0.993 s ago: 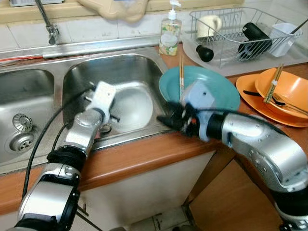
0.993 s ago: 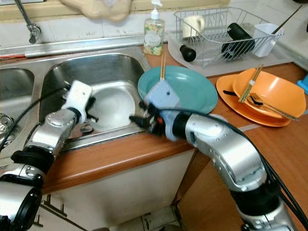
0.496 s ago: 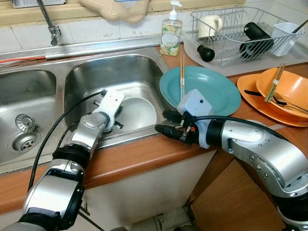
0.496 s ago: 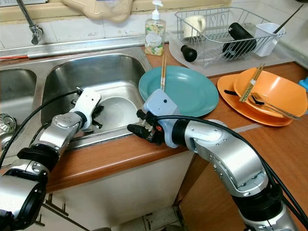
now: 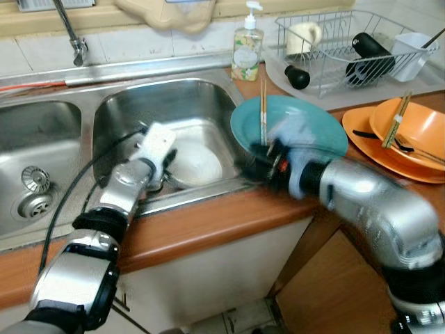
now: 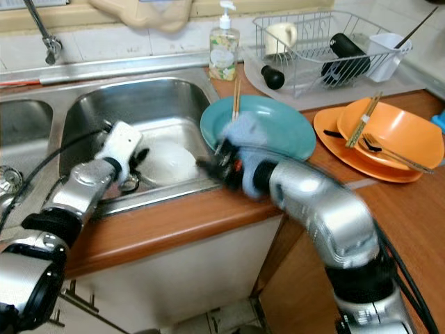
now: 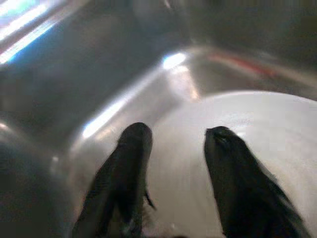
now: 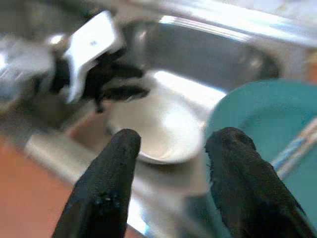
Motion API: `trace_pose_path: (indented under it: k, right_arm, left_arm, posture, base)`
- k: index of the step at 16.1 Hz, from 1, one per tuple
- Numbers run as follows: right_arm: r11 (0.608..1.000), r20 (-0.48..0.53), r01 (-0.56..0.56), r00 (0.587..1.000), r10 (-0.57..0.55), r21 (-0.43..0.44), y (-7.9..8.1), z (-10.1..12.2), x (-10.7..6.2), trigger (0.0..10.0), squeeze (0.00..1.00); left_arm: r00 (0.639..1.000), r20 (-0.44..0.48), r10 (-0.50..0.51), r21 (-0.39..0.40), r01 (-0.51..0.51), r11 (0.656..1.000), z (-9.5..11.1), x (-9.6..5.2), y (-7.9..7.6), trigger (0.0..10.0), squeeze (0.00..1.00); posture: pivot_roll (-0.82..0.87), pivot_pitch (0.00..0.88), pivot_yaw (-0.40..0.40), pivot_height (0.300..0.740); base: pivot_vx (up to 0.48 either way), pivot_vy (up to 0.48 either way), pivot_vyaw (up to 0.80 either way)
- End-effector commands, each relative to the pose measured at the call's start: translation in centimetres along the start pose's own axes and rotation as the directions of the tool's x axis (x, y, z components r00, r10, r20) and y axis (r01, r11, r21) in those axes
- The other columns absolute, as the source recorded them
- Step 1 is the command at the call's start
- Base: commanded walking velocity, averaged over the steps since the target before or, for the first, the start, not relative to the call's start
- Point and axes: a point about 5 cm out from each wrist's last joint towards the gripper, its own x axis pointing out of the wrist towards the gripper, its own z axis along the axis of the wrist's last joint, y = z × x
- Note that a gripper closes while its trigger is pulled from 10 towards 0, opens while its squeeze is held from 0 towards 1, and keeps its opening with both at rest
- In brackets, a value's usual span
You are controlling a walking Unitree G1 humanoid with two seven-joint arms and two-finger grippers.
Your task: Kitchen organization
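Two silver arms w/ black joints, white wrist boxes, black cables, long black fingers [image 8: 106, 183].

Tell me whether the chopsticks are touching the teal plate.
Touching. In the left eye view the chopsticks lie across the teal plate, their far ends sticking out past its rim toward the soap bottle; the right eye view shows the same.

A bowl [image 5: 198, 161] sits in the right basin of the sink [image 5: 118, 118]. Right of the sink, a plate [image 5: 313, 129] on the counter [image 5: 208, 223] carries chopsticks [image 5: 263, 108]. Further right lie stacked dishes [image 5: 396, 136]. Behind them stand a dish rack [image 5: 348, 45] and a soap bottle [image 5: 245, 45].
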Motion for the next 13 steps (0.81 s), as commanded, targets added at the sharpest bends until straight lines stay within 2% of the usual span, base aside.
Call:
trace_pose_path:
  k: [1, 2, 5, 8, 9, 10, 11, 12, 13]
  right_arm:
    - [0.995, 0.046, 0.091, 0.995, -0.093, 0.039, -1.2, 0.9, 0.3, 10.0, 1.00]
    - [0.985, 0.059, 0.165, 0.984, -0.167, 0.046, -2.0, 1.3, 0.7, 10.0, 1.00]
    - [0.935, -0.002, 0.333, 0.942, -0.335, 0.123, -4.7, 1.3, 1.9, 10.0, 1.00]
    - [0.894, -0.081, 0.411, 0.912, -0.403, 0.177, -6.2, 0.8, 3.1, 10.0, 1.00]
    - [0.884, -0.098, 0.419, 0.908, -0.407, 0.207, -6.6, 0.8, 3.8, 10.0, 0.85]
    - [0.882, -0.111, 0.417, 0.909, -0.403, 0.219, -6.7, 0.7, 4.1, 10.0, 0.00]
    - [0.876, -0.140, 0.423, 0.905, -0.401, 0.232, -6.9, 0.4, 4.6, 10.0, 0.00]
    - [0.873, -0.157, 0.391, 0.920, -0.359, 0.290, -6.9, 0.2, 5.4, 10.0, 0.00]
    - [0.875, -0.173, 0.385, 0.922, -0.347, 0.294, -6.8, 0.0, 5.6, 9.3, 0.00]
  left_arm:
    - [0.995, 0.094, 0.025, -0.046, -0.020, 0.999, 1.0, -0.3, 0.6, 10.0, 0.05]
    - [0.991, 0.132, 0.032, -0.069, -0.023, 0.997, 1.4, -0.5, 0.9, 10.0, 0.00]
    - [0.970, 0.243, 0.009, -0.098, 0.016, 0.995, 2.2, -1.5, 1.3, 10.0, 0.00]
    - [0.942, 0.327, -0.076, -0.070, 0.104, 0.992, 3.1, -2.8, 1.1, 10.0, 0.00]
    - [0.924, 0.360, -0.127, -0.057, 0.158, 0.986, 3.6, -3.5, 0.9, 10.0, 0.00]
    - [0.914, 0.377, -0.153, -0.054, 0.186, 0.981, 3.8, -4.0, 0.8, 10.0, 0.34]
    - [0.897, 0.399, -0.190, -0.057, 0.231, 0.971, 4.3, -4.7, 0.5, 10.0, 1.00]
    - [0.854, 0.408, -0.323, -0.018, 0.361, 0.932, 4.7, -6.3, -0.6, 10.0, 1.00]
    - [0.836, 0.401, -0.373, -0.003, 0.409, 0.913, 4.7, -6.9, -1.2, 10.0, 0.58]
  posture:
    - [-0.15, 0.000, 0.039, 0.740]
    - [-0.15, 0.000, 0.038, 0.740]
    - [-0.13, 0.000, 0.036, 0.740]
    - [-0.12, 0.000, 0.030, 0.740]
    - [-0.12, 0.000, 0.026, 0.740]
    - [-0.12, 0.000, 0.026, 0.740]
    - [-0.11, 0.000, 0.017, 0.740]
    - [-0.10, 0.000, 0.004, 0.740]
    - [-0.10, 0.000, 0.003, 0.740]
  base:
    - [0.000, 0.000, 0.00]
    - [0.000, 0.000, 0.00]
    - [0.000, 0.000, 0.00]
    - [0.000, 0.000, 0.00]
    - [0.000, 0.000, 0.00]
    - [0.000, 0.000, 0.00]
    - [0.000, 0.000, 0.00]
    - [0.000, 0.000, 0.00]
    - [0.000, 0.000, 0.00]
